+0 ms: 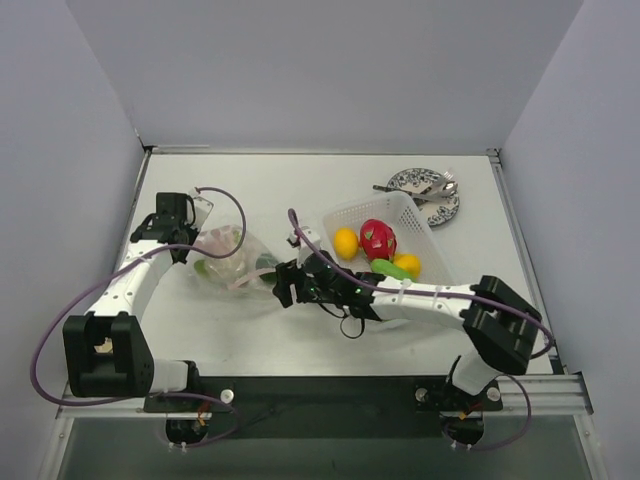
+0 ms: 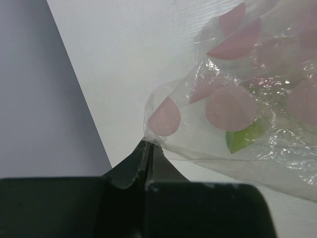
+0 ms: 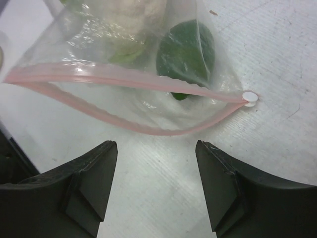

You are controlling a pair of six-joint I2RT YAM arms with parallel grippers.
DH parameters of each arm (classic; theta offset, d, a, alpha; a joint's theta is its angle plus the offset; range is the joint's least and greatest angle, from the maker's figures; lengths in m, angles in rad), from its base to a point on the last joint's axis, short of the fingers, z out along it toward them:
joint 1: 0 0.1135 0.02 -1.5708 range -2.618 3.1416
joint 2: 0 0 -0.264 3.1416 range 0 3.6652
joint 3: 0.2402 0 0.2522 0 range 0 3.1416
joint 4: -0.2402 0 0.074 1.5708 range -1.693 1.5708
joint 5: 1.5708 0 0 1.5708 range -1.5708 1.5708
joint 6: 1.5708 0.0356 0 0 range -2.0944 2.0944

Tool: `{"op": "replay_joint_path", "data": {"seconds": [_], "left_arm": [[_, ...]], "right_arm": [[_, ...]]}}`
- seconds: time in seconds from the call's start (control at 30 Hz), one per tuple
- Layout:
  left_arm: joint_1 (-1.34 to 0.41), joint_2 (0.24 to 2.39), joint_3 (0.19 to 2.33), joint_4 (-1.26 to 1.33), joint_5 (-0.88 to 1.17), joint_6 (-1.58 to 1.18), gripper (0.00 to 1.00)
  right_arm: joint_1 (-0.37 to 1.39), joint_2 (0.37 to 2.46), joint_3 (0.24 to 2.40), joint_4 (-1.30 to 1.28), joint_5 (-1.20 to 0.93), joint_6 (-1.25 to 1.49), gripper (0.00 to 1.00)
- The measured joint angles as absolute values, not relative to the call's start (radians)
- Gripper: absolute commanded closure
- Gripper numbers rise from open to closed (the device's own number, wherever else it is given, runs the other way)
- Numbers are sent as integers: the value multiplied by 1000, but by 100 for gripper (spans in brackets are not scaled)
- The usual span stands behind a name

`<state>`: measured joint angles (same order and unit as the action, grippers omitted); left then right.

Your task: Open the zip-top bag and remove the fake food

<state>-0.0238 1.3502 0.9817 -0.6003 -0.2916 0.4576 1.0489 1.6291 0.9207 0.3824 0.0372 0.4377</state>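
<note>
The zip-top bag (image 1: pixel 232 257) lies left of centre, clear with pink dots. My left gripper (image 1: pixel 186 238) is shut on its far corner (image 2: pixel 148 140). In the right wrist view the bag's mouth (image 3: pixel 124 101) gapes open, its pink zip strips parted and a white slider (image 3: pixel 250 97) at the right end. A dark green fake food (image 3: pixel 187 52) and a pale one (image 3: pixel 130 20) lie inside; a light green piece (image 2: pixel 243 139) shows through the plastic. My right gripper (image 3: pixel 156 148) is open and empty, just in front of the mouth and not touching it (image 1: pixel 286 286).
A white mesh tray (image 1: pixel 420 225) right of the bag holds a yellow fruit (image 1: pixel 345 243), a red one (image 1: pixel 377 239), a green one (image 1: pixel 384 268) and an orange-yellow one (image 1: pixel 407 264). A blue-patterned plate (image 1: pixel 428 181) with cutlery sits at the back right. Walls enclose the table.
</note>
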Motion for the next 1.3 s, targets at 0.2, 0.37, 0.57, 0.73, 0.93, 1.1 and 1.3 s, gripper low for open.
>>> {"op": "replay_joint_path", "data": {"seconds": [0.2,0.37,0.57,0.73,0.93,1.1,1.3], "left_arm": [[-26,1350,979,-599,-291,456,100],[-33,1350,979,-601,-292,453,100],[-40,1350,979,-601,-292,453,100],[-41,1345,979,-602,-292,453,100],[-46,1328,979,-609,-292,453,100],[-47,1320,979,-611,-292,453,100],[-53,1319,979,-617,-292,454,100]], "right_arm": [[1049,1480,875,421,14,492,72],[1049,1538,896,466,-46,536,85],[1050,1605,896,472,-88,565,87],[1048,1654,913,494,-92,568,86],[1048,1768,982,549,-31,530,69],[1058,1842,1049,555,106,429,33],[1102,1876,1127,543,279,285,12]]}}
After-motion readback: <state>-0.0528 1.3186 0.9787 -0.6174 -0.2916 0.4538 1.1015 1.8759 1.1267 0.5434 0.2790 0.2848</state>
